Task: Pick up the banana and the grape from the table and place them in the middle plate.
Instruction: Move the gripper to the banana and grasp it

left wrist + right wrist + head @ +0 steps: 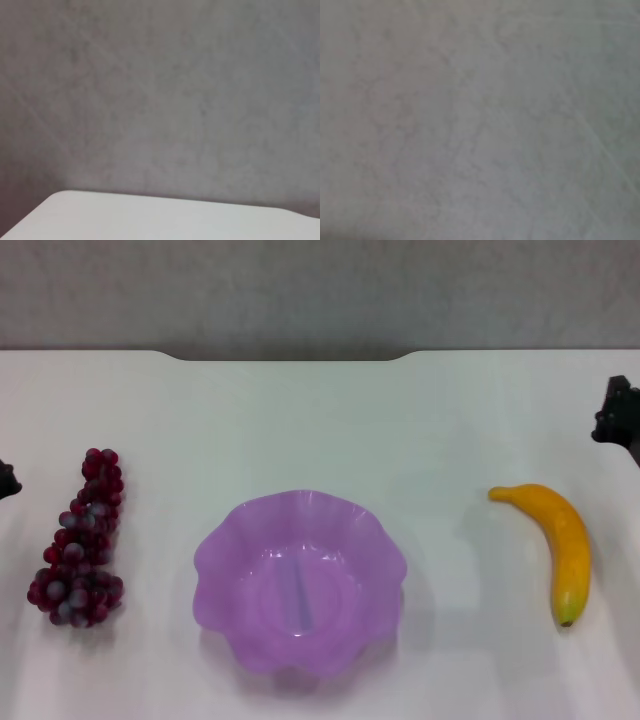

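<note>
Banana (561,544) and grape bunch (80,543) lie at opposite sides of the white table (300,430) in the head view, with the middle plate (228,558) between them and well apart from both. The banana sits on the robot's right, a smooth yellow-orange curve with its narrow stem end pointing toward the plate and its greenish-dark tip toward the near edge. The grape bunch, on the robot's left, is a long knobbly cluster of small dark red-purple berries, some dulled by a greyish bloom, wider at its near end. The plate is translucent purple plastic, bowl-like, with a wavy scalloped rim, and nothing lies in it. Nothing stands between either fruit and the plate; the tabletop there is plain and smooth. Its far edge has a shallow notch, and a grey mottled wall (300,290) rises behind it. A dark piece of the right gripper (619,417) shows at the right edge, beyond the banana and not touching it; how its jaws stand I cannot tell. A small dark bit of the left gripper (6,480) pokes in at the left edge, near the far end of the grapes, and its jaws cannot be made out either. The left wrist view shows only the grey wall (160,100) above a rounded corner of the table (150,220). The right wrist view shows nothing but a mottled grey surface (480,120).
</note>
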